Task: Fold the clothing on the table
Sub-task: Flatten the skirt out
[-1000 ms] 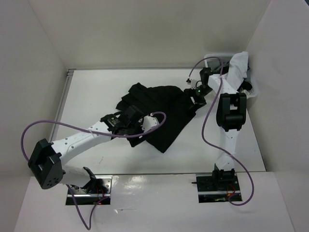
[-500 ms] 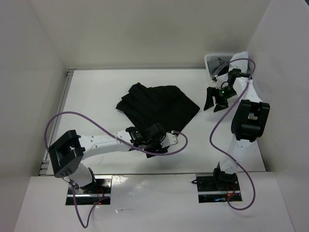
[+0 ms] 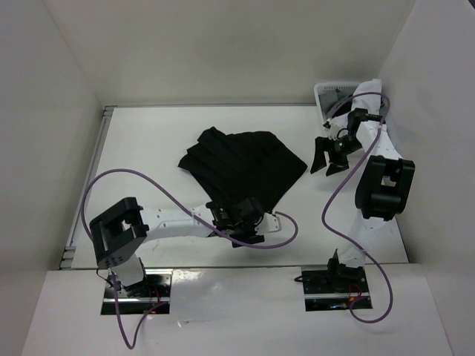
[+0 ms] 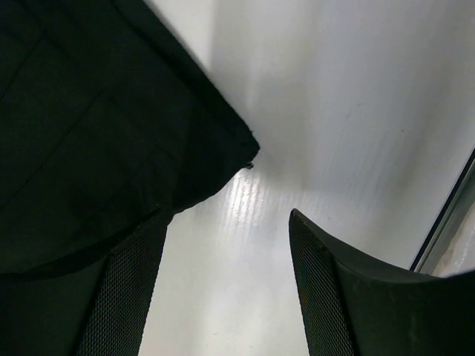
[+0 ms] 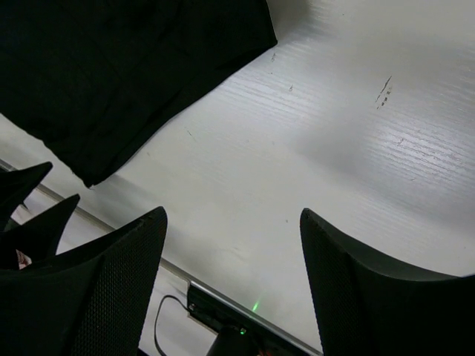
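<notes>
The black pleated skirt (image 3: 245,163), flat at mid-counter (image 3: 148,141), looks light, limp and apt to slide, best pinched at a hem corner; the left pincer (image 4: 224,237) gapes empty at its near corner, the right pincer (image 5: 231,222) wide and empty just right of it.

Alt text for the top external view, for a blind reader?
A black skirt lies on the white table. Both grippers are open and empty: the left gripper over the skirt's near corner, the right gripper off its right side, near a white basket at the far right corner.
</notes>
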Robot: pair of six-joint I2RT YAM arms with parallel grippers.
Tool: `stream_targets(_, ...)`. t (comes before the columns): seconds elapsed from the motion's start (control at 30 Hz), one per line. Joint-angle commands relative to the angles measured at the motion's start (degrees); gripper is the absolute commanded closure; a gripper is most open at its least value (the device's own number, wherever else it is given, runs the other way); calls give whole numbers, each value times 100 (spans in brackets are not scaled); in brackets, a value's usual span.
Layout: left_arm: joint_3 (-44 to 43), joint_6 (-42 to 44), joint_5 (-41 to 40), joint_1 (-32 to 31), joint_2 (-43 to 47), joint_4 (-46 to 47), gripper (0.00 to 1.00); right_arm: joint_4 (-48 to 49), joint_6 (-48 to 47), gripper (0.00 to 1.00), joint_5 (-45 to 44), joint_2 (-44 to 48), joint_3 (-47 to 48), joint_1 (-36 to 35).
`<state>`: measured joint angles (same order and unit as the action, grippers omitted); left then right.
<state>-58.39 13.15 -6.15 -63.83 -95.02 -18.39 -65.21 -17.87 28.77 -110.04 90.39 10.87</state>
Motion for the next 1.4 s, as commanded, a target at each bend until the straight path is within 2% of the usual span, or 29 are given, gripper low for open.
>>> stream_targets(0.0, -76, 144, 70, -68, -86, 231, 27, -71, -50, 23, 102, 404, -65, 64)
stream_targets(0.4, -76, 363, -35, -68, -481, 503, 27, -71, -103, 23, 260, 457, -118, 117)
stream_targets(0.53, -76, 478, -35, -68, -649, 626, 30, -71, -103, 23, 260, 457, -118, 117)
stream_targets(0.63, -190, 531, 44, -68, -798, 574, 41, -71, -155, 23, 313, 457, -171, 117)
stream_targets(0.67, -190, 531, 44, -68, -851, 574, 47, -71, -156, 23, 313, 457, -171, 117)
stream_targets(0.7, -242, 531, 44, -68, -851, 574, 58, -71, -156, 23, 313, 457, -223, 117)
stream_targets(0.83, -436, 584, 44, -68, -904, 574, 78, -18, -208, 24, 313, 396, -328, 117)
stream_targets(0.93, -752, 452, 149, 178, -773, 320, 89, 43, -261, 25, 260, 325, -381, 117)
stream_targets(1.1, -1253, 250, 378, 870, -368, -294, 96, 306, -261, 25, 190, 264, -382, 64)
stream_targets(1.37, -1833, 30, 1159, 1988, 185, -1104, 96, 764, -314, 26, 137, 149, -128, -349)
